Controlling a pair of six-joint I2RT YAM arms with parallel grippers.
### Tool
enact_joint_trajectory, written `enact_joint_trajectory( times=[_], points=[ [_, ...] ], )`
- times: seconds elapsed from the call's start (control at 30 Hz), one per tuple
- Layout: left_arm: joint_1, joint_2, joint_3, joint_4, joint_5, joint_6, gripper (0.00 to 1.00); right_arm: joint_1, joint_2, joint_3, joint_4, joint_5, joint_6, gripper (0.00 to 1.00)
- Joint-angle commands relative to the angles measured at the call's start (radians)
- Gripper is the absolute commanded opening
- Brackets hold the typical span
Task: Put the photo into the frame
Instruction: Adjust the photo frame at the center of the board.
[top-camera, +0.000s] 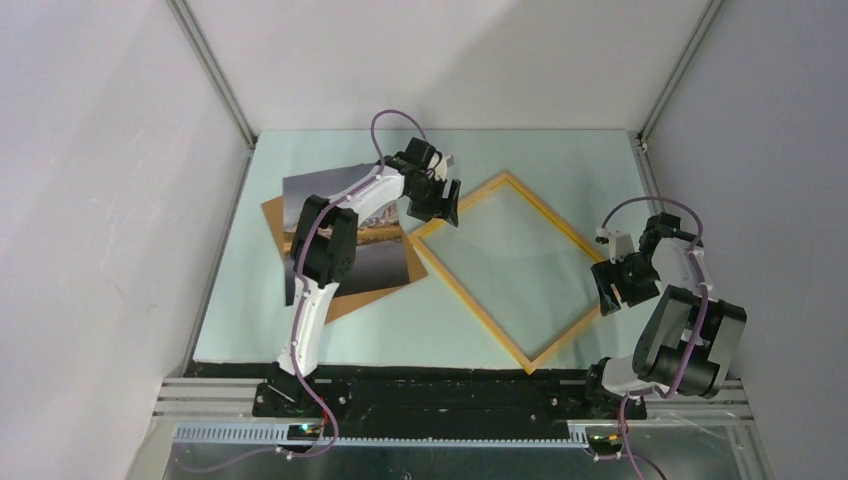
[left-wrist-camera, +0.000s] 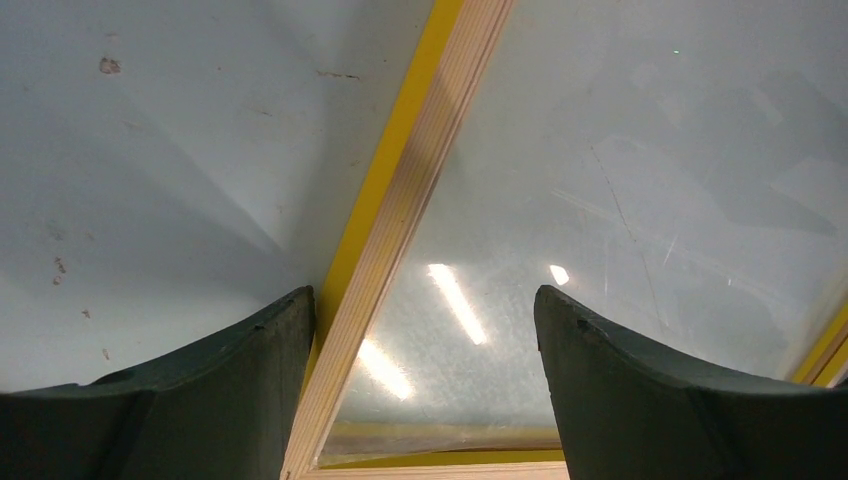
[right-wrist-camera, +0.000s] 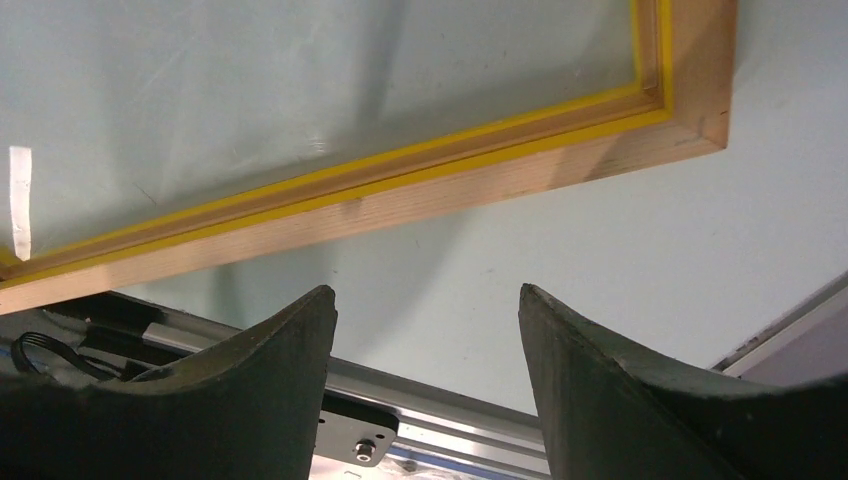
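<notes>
The frame, with thin yellow-orange wooden edges, lies flat like a diamond in the middle of the table. The photo lies face up to its left on the brown backing board, partly hidden by my left arm. My left gripper is open over the frame's upper left edge. In the left wrist view that edge runs between the fingers, close to the left one, near a corner. My right gripper is open and empty beside the frame's right corner, above bare table.
The pale green mat ends at an aluminium rail along the near edge, which also shows under the right fingers. Grey enclosure walls stand on the left, the right and at the back. The pane inside the frame reflects lights.
</notes>
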Motion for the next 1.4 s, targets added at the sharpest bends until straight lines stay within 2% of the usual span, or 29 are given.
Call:
enact_joint_trajectory(
  times=[0.0, 0.27, 0.5, 0.7, 0.83, 1.1, 1.23, 1.37],
  points=[
    [0.002, -0.044, -0.016, -0.024, 0.041, -0.001, 0.86, -0.012, 0.052, -0.007, 0.031, -0.001, -0.041, 0.71],
    [0.003, -0.07, -0.063, -0.021, 0.073, 0.005, 0.86, -0.015, 0.204, 0.014, 0.146, 0.005, -0.021, 0.71],
    [-0.004, -0.091, -0.127, -0.017, 0.136, 0.027, 0.86, -0.035, 0.334, 0.145, 0.124, -0.091, 0.008, 0.73],
    [-0.031, -0.107, -0.167, -0.017, 0.196, 0.046, 0.86, -0.046, 0.483, 0.346, 0.077, -0.157, 0.071, 0.73],
    [-0.051, -0.104, -0.172, -0.016, 0.209, 0.064, 0.86, -0.048, 0.602, 0.559, 0.038, -0.176, 0.15, 0.73],
    [-0.083, -0.065, -0.153, -0.011, 0.271, 0.039, 0.85, -0.043, 0.799, 0.857, 0.006, -0.103, 0.29, 0.73],
    [-0.099, -0.068, -0.165, -0.003, 0.296, 0.017, 0.85, -0.04, 0.77, 0.876, 0.036, -0.096, 0.353, 0.73],
    [-0.107, -0.101, -0.209, 0.021, 0.296, -0.016, 0.85, -0.015, 0.658, 0.788, 0.115, -0.114, 0.402, 0.73]
  ],
)
